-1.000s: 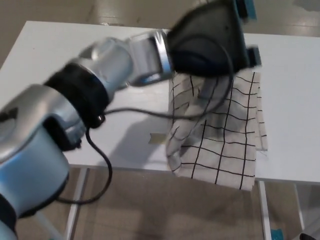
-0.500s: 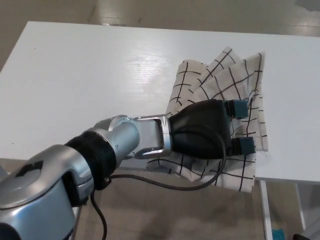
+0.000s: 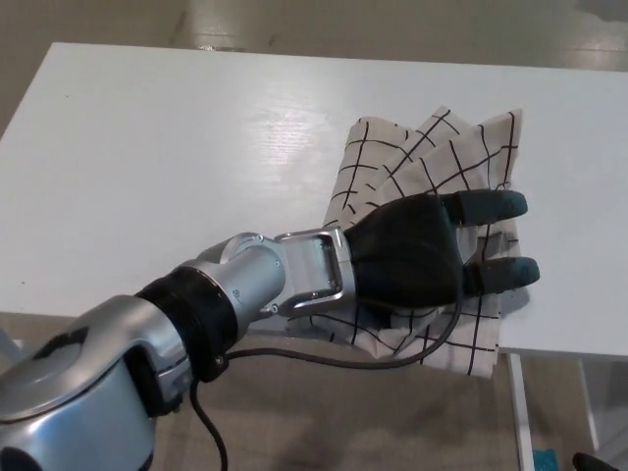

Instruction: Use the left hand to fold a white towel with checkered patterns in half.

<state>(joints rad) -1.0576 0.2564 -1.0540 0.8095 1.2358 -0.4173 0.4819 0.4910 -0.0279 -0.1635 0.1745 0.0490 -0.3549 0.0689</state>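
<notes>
The white towel with a black checkered grid (image 3: 422, 157) lies crumpled and roughly folded on the white table (image 3: 177, 147), at its front right, with its lower edge hanging over the table's front edge. My left hand (image 3: 432, 255) lies flat on top of the towel's lower half, palm down, fingers (image 3: 491, 206) stretched out to the right and apart. It is open and grips nothing. The towel under the palm is hidden. My right hand does not show.
My left forearm (image 3: 255, 285) reaches in from the lower left across the table's front edge, with a black cable (image 3: 324, 361) hanging below it. The table's front edge runs just under the hand. Tan floor lies beyond the table.
My left hand came down from the towel's far end to its near half. Since half a second ago its fingers have stretched out flat and the towel has settled folded.
</notes>
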